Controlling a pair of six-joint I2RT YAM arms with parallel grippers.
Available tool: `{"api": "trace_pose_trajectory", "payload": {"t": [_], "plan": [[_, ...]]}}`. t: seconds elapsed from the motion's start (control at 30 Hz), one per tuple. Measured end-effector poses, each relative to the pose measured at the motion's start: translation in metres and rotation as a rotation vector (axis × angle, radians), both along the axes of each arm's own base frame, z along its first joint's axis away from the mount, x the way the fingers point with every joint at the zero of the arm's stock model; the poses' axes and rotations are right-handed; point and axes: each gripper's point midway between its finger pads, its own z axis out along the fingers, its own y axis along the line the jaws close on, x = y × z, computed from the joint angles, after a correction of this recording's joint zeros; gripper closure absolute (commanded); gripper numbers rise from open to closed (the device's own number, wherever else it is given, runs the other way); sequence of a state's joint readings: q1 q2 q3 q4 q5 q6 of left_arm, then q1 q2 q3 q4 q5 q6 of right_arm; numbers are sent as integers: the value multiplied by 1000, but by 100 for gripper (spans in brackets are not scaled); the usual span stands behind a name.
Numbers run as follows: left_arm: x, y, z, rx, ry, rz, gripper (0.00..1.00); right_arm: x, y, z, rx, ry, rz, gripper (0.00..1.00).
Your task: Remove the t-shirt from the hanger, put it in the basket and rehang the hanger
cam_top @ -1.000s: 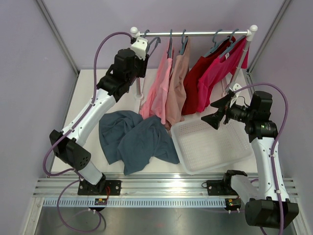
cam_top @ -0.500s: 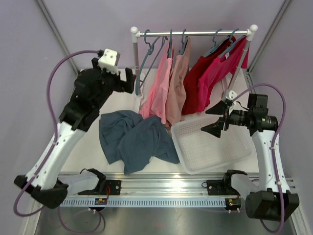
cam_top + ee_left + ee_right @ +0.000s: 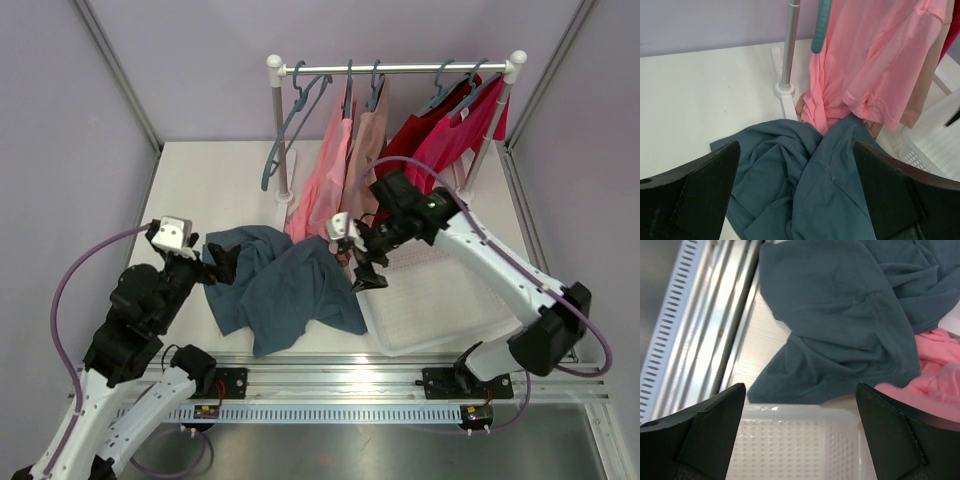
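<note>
Here, blue t-shirt crumpled on table, left hand wide open, empty, right hand wide open, empty

basket: far side partly behind right arm
t-shirt: cut off at left wrist view's bottom edge

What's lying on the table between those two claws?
A crumpled blue t-shirt, spread between the left gripper and right gripper; the top view shows it.

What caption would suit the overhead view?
Left gripper and right gripper hover open by the blue t-shirt crumpled on the table; a bare hanger hangs on the rail.
</note>
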State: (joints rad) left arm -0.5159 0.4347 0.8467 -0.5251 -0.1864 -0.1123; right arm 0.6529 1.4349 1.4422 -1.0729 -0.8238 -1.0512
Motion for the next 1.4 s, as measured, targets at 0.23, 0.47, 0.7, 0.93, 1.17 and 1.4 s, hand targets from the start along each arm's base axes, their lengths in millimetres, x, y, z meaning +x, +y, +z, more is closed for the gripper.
{"api": "trace_pose_trajectory", "payload": {"t": [0.23,0.47,0.7,0.93,1.17,1.4], "plan": [[-24,19,10,-109,-44,53,1,13,71,-63,-152,-154,76,0],[-34,25,-8,-130,26,74,1,17,115,-132,-266,-199,123,1],[-44,29,-9,-169,31,79,1,24,112,-189,-387,-190,163,5],[-48,31,-8,-185,27,78,1,29,119,-207,-438,-146,153,75],[-57,36,-9,-185,28,79,1,10,123,-183,-409,-40,184,100],[-64,39,-6,-199,18,78,1,-7,131,-87,-283,0,210,100]]}}
